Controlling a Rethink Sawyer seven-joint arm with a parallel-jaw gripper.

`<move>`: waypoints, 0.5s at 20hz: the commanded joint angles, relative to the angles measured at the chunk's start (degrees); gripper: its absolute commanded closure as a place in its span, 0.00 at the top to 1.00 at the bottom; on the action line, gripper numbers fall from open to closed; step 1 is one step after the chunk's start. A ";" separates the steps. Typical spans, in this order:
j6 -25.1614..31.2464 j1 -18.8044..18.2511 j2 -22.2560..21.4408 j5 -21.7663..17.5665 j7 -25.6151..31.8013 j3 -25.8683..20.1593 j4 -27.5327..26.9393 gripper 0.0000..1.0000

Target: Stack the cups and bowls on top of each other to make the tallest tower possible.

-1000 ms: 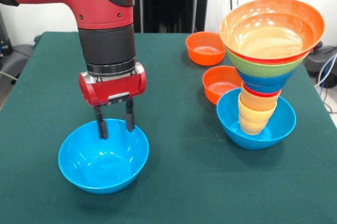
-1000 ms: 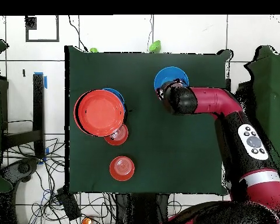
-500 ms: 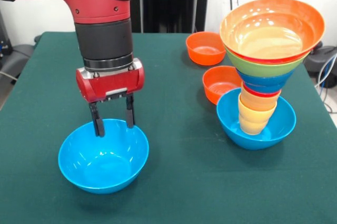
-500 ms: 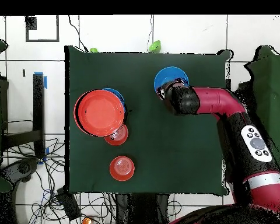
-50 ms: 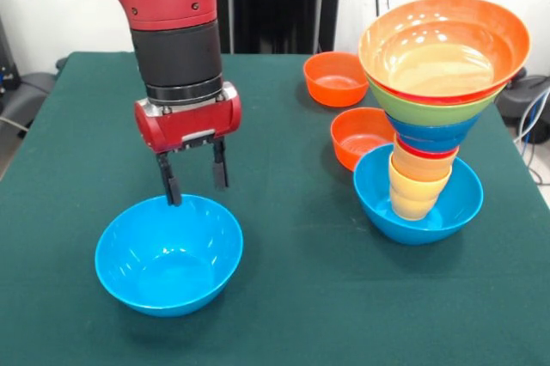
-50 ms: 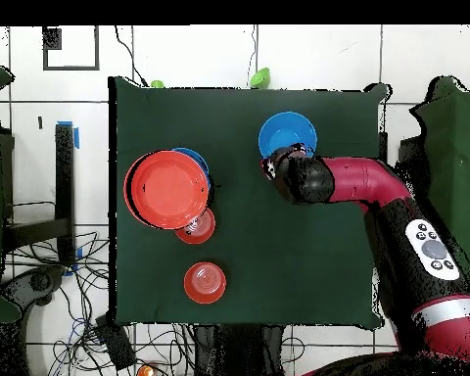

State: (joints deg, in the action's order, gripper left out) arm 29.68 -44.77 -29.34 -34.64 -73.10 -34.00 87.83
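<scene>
Pincer: the pincer point(image 5: 194, 182) hangs spread apart and empty, tips just above the far rim of the loose blue bowl point(image 5: 168, 254), gripping nothing. One tip sits about over the rim edge, the other a bit behind it.

Loose bowl: big glossy light-blue one, upright and alone on the green table point(image 5: 292, 297), well apart from everything else. Overhead view has it near the table's edge with the arm's end beside it.

Tower: the tower point(image 5: 434, 100) stands on the other side of the table, a funnel shape. Yellow-orange cups at the bottom sit inside a light-blue base bowl point(image 5: 418, 207); then come a dark blue bowl, a green one, and a wide orange bowl point(image 5: 443, 46) on top. Looks top-heavy, honestly.

Why it's set up so: probably the thin rim is the only grabbable part of that bowl.

Leftovers: two small orange bowls point(image 5: 336, 78) point(image 5: 358, 134) wait beside the tower, the nearer one just behind the base bowl.
</scene>
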 commanded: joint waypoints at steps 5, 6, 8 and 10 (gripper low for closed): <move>-1.20 0.80 1.71 -2.64 3.40 -2.55 4.08 1.00; -1.29 1.07 2.10 -2.94 3.48 -2.35 3.38 1.00; -2.04 1.53 3.80 -3.90 3.95 -2.01 1.05 1.00; -2.50 2.09 5.68 -4.98 4.61 -1.58 -1.46 1.00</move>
State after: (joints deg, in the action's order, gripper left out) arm 29.66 -44.83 -28.33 -34.96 -73.10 -34.03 89.07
